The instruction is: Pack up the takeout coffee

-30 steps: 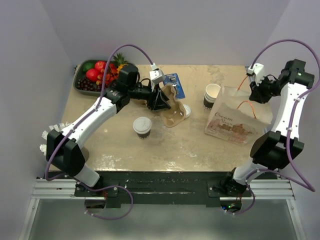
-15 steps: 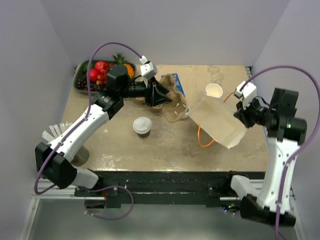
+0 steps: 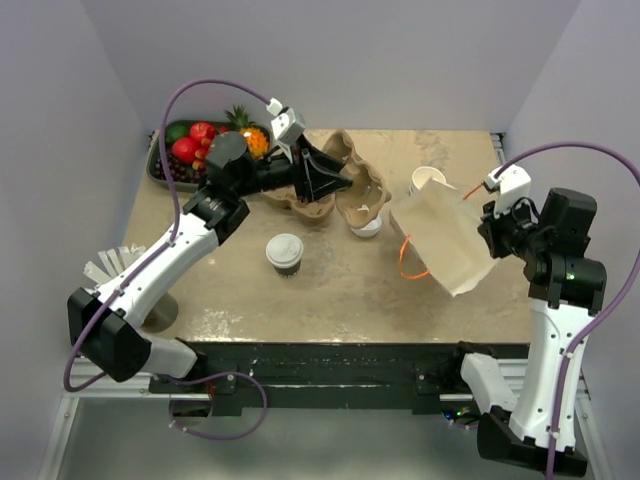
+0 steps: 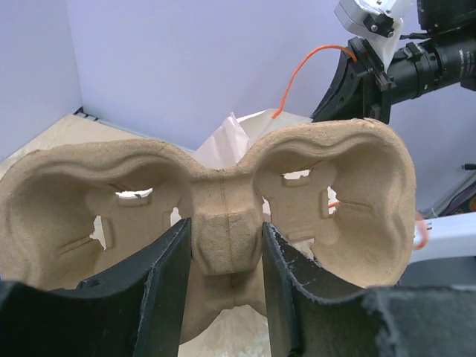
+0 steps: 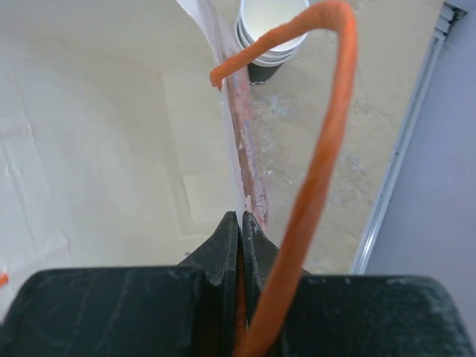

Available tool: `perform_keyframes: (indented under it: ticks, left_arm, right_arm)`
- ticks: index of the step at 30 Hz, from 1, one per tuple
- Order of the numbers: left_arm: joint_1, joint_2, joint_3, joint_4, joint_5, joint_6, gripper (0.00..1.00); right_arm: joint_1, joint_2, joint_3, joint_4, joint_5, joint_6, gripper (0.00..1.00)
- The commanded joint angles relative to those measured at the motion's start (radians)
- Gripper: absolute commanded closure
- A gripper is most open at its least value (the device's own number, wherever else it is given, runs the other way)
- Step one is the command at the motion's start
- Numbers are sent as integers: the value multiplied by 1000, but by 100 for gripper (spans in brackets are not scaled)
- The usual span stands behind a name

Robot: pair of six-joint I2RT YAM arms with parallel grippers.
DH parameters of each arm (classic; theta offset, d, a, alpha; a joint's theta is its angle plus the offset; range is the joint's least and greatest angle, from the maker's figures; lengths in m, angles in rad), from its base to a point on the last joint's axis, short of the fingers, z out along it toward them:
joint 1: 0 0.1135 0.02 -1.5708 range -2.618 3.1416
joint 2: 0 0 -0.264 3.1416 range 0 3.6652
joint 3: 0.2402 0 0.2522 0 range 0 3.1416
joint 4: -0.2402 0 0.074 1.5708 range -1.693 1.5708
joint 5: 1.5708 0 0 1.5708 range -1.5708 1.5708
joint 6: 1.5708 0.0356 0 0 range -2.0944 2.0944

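The takeout coffee (image 3: 285,252), a dark-brown cup with a white lid, stands alone on the table at centre-left. My left gripper (image 3: 338,184) is shut on the centre post of the brown pulp cup carrier (image 3: 362,192) and holds it in the air behind the coffee. In the left wrist view the fingers (image 4: 167,282) clamp the carrier (image 4: 335,186) on both sides of its post. My right gripper (image 3: 488,222) is shut on the edge of the paper bag (image 3: 440,245), which hangs off the table. In the right wrist view the gripper (image 5: 239,223) pinches the bag (image 5: 111,149) beside its orange handle (image 5: 327,149).
A stack of lidless white cups (image 3: 425,183) stands behind the bag and also shows in the right wrist view (image 5: 268,30). A fruit tray (image 3: 162,172) sits at the back left. A small white round thing (image 3: 368,229) lies under the carrier. The table's right edge runs past the bag.
My right gripper raised the bag a little and drew it towards me. My left gripper raised the carrier.
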Motion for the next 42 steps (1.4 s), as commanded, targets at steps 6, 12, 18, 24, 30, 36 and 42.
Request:
perform_keyframes:
  ticks: [6,12,18,24,30,36,42]
  left_arm:
    - [-8,-48,-41,133,-63,-37,100]
    - [-45,-61,-89,212,-76,-47,100]
    - [-61,-62,-81,262,-53,-47,100]
    - [-103,-36,-35,321,-20,28,100]
    - [-164,52,71,371,-24,69,100]
    - [-178,80,109,358,-21,75,100]
    - [-178,57,71,361,-21,74,100]
  right_arm:
    - [4,29,-32,131,50,97,100]
    - [16,-24,-175,134,42,52,100]
    - [36,-11,-150,107,-14,84,100]
    - [69,22,-129,123,-66,201,100]
    - [76,64,-41,98,-50,193,100]
    - [76,102,100,-1,96,117,100]
    - [74,127,160,-52,262,29,100]
